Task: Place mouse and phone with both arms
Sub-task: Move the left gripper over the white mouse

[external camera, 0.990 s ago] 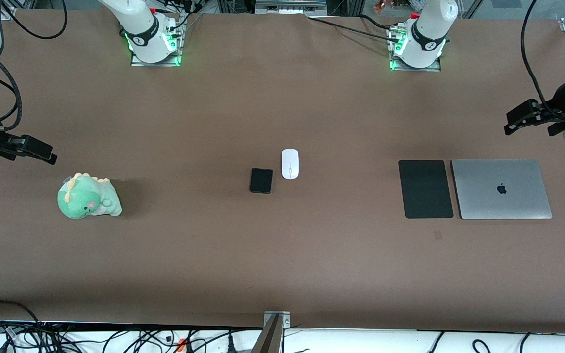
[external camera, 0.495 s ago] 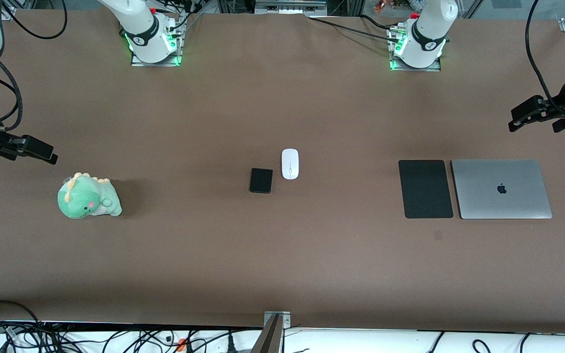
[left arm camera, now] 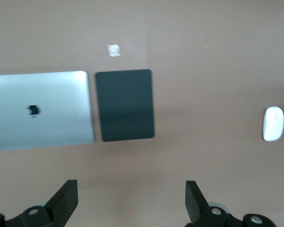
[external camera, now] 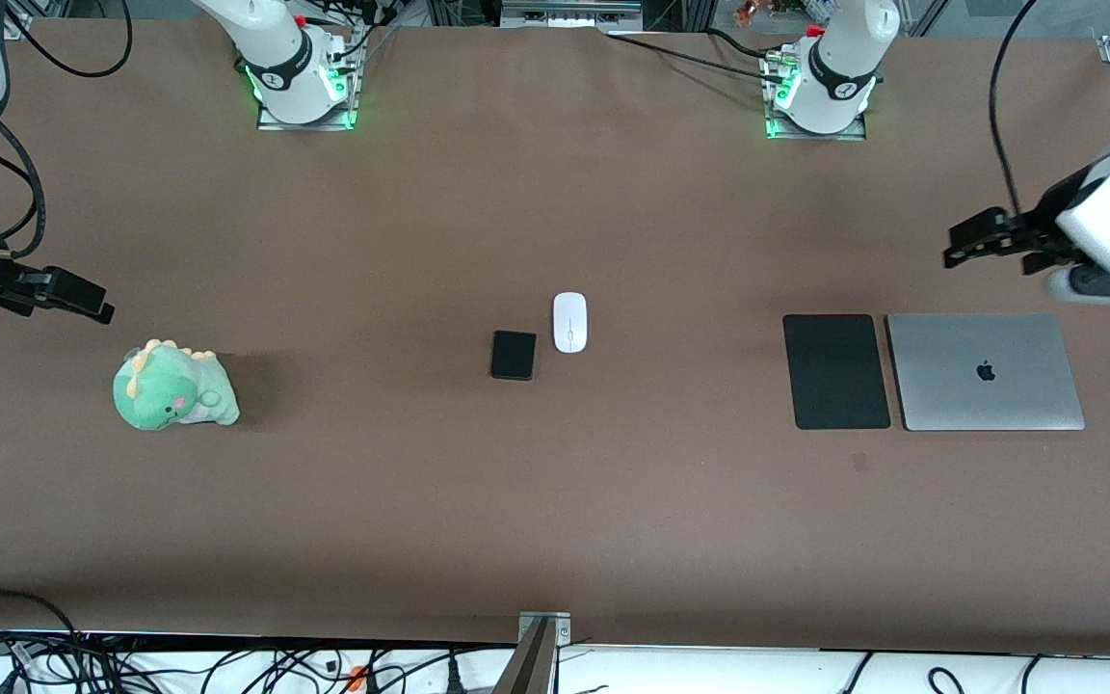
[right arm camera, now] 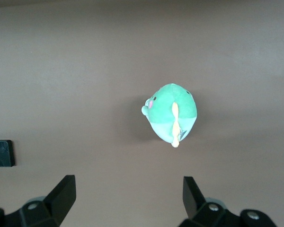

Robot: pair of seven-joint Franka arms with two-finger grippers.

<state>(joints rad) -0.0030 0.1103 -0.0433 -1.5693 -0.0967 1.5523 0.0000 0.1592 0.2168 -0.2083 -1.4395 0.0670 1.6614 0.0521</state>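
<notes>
Mouse (external camera: 569, 322): white oval, flat on the brown table (external camera: 555, 520) near its middle, long axis running toward the front camera; also seen at the edge of the left wrist view (left arm camera: 273, 124).
Phone (external camera: 514, 355): small black rectangle, just beside the mouse toward the right arm's end, slightly nearer the front camera, not touching it.
Mouse pad (external camera: 836, 371): black, flat, toward the left arm's end, well apart from the mouse.
Laptop (external camera: 985, 371): silver, lid closed, just beside the pad with a thin gap between them.
Dinosaur plush (external camera: 172, 387): green, toward the right arm's end, well apart from the phone.
Left gripper (external camera: 962, 247): in the air over bare table, near the laptop's edge that lies farther from the camera; fingers (left arm camera: 66, 198) spread wide, nothing between them.
Right gripper (external camera: 97, 306): in the air over bare table beside the plush; fingers (right arm camera: 62, 194) spread wide, nothing held.
</notes>
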